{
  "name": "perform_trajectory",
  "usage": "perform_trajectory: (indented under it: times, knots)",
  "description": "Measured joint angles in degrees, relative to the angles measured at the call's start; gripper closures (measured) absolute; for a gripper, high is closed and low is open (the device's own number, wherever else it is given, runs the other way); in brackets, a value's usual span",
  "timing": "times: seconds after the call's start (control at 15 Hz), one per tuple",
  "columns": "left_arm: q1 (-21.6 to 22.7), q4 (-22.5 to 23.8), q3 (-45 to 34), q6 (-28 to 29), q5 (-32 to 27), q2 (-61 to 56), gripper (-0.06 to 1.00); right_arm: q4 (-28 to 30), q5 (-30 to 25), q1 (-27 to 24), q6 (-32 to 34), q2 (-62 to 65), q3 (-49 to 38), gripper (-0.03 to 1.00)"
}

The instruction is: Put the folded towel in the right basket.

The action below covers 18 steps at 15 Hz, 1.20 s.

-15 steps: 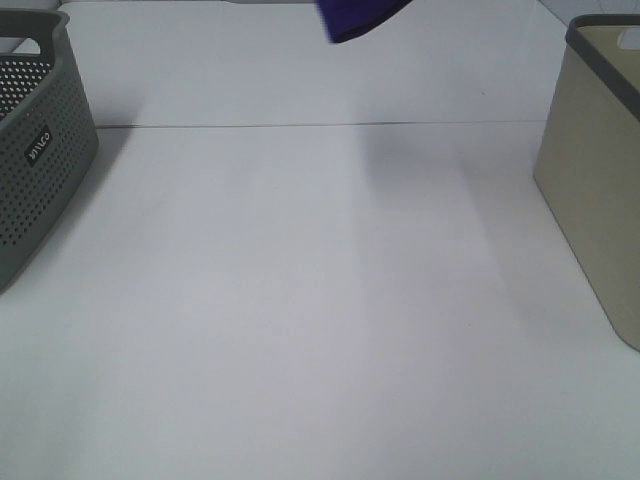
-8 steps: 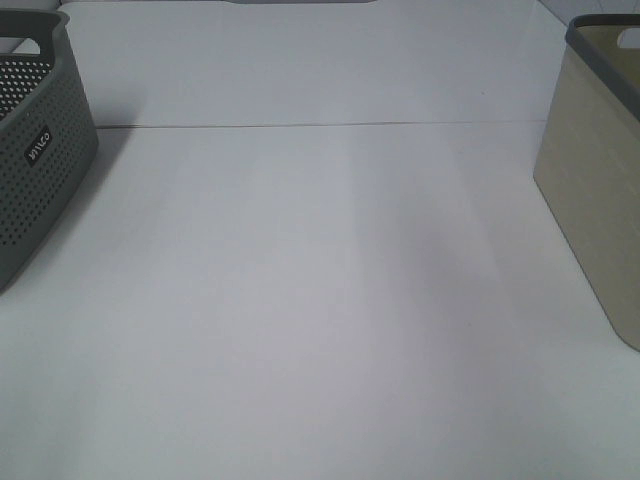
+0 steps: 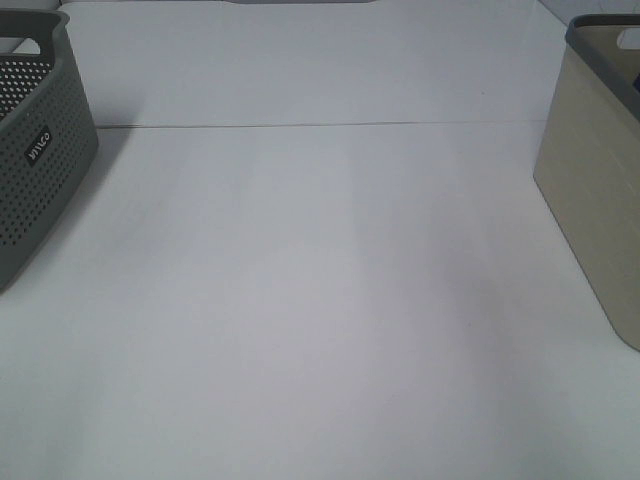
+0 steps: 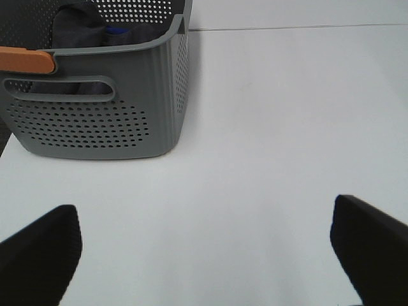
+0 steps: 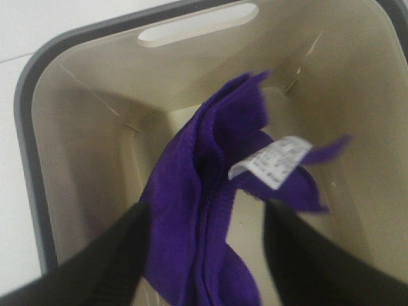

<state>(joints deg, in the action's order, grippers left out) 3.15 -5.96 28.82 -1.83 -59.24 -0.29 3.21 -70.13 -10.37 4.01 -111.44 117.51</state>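
The folded towel (image 5: 217,159) is purple with a white label. It falls from my right gripper (image 5: 203,255) down into the open beige right basket (image 5: 83,127), and its far end is blurred. The two dark fingers (image 5: 102,268) stand on either side of the cloth. In the exterior high view the beige basket (image 3: 590,190) stands at the right edge; neither the towel nor any gripper shows there. My left gripper (image 4: 204,255) is open wide and empty over the white table.
A grey perforated basket (image 3: 40,150) stands at the left edge of the table. In the left wrist view this grey basket (image 4: 95,121) holds dark cloths and has an orange grip (image 4: 25,60) on its rim. A seam line (image 3: 320,125) crosses the white table.
Two seconds ago a corner of the purple towel showed at the top edge of the exterior high view. It has since left that view. The baskets have not moved.
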Motion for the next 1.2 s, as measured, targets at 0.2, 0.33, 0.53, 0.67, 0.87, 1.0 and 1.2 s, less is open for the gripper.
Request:
perform_trajectory:
  times: [0.2,0.33,0.53,0.67,0.87,1.0,1.2]
  knots:
    - [0.0,0.0,0.0,0.0,0.0,0.0,-0.05,-0.52,0.0,0.0,-0.74,0.0,-0.4,0.04]
    - [0.0,0.0,0.0,0.0,0.0,0.0,-0.05,-3.84,0.0,0.0,-0.74,0.0,-0.4,0.01]
    - [0.0,0.0,0.0,0.0,0.0,0.0,-0.05,-19.42,0.0,0.74,-5.04,0.0,-0.4,0.01]
    - [0.0,0.0,0.0,0.0,0.0,0.0,-0.05,-22.23,0.06,4.98,-7.05,0.23,-0.4,0.01]
    - [0.0,0.0,0.0,0.0,0.0,0.0,-0.05,-13.81,0.06,16.96,-4.53,0.23,-0.4,0.01]
    - [0.0,0.0,0.0,0.0,0.0,0.0,-0.05,-13.12,0.06,22.57,-3.09,0.23,-0.4,0.01]
    - [0.0,0.0,0.0,0.0,0.0,0.0,-0.05,-13.64,0.06,24.69,-2.46,0.34,-0.46,0.01]
